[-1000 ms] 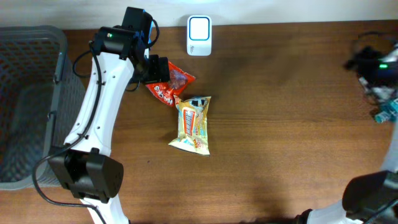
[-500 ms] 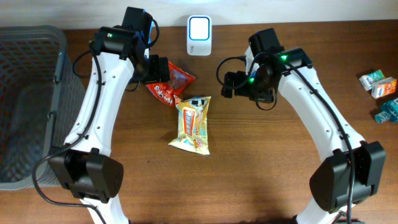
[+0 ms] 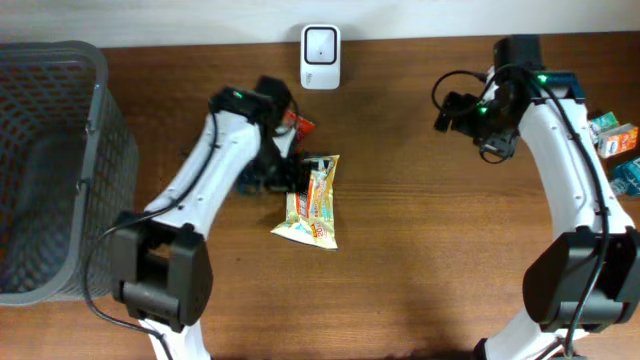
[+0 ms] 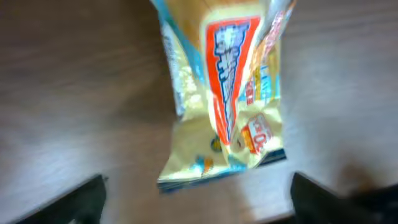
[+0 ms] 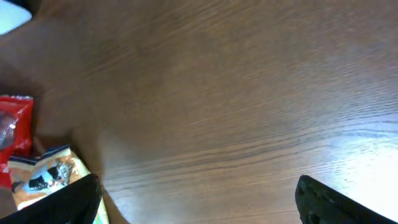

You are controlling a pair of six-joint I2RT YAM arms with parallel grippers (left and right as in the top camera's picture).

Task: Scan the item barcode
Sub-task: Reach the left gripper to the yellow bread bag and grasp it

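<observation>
Overhead: a dark brown wood-grain table (image 3: 420, 260) is seen below a pale wall strip (image 3: 450, 15). A grey mesh basket (image 3: 50, 170) is set at 9 o'clock and a white boxy scanner (image 3: 320, 43) at 12. The crinkled yellow foil snack packet (image 3: 312, 202), w/ an orange-red banner, is laid flat near centre. The L gripper (image 3: 285, 175) is spread at its 11 o'clock corner, nothing pinched. The R gripper (image 3: 452, 110) is spread too, approx. 2 o'clock.

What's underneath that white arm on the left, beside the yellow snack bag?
A red packet: only one corner peeks out beyond the left arm. The rest is covered, so its label cannot be seen.
</observation>
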